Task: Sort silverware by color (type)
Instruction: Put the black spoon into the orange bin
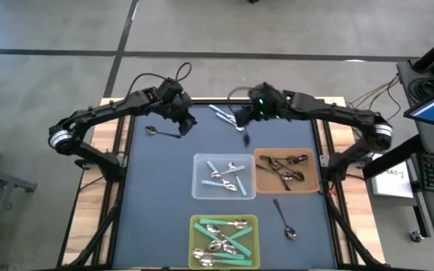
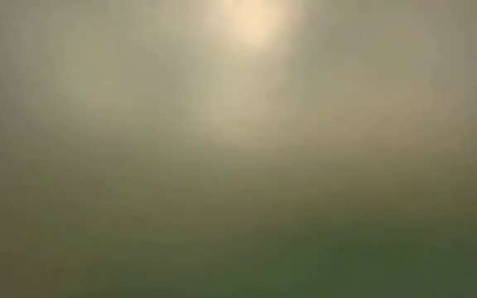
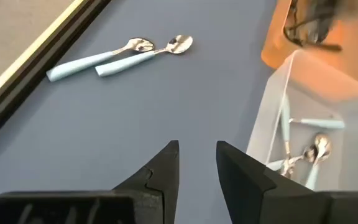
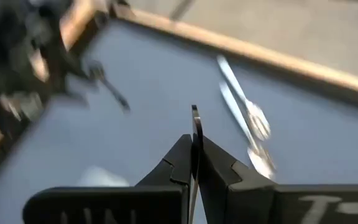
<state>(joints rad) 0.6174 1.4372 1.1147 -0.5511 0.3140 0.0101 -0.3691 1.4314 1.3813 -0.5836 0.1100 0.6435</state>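
My right gripper hovers over the far middle of the table, shut on a thin dark spoon. Two light-blue spoons lie flat on the mat just beside it, and the left wrist view shows them too. At the far left, my left gripper stands open with nothing between its fingers. A dark spoon lies flat on the mat next to it. The low view shows nothing but haze. My right gripper pinches the dark spoon's thin handle between its two fingers. One end of the handle sticks out past the fingertips. The fingers slant down toward the mat, and the spoon is lifted clear of it. I can see the spoon's bowl in the high view.
A clear bin holds light-blue spoons. A brown bin to its right holds dark ones, and a yellow-green bin at the near edge holds teal ones. Another dark spoon lies loose at the near right.
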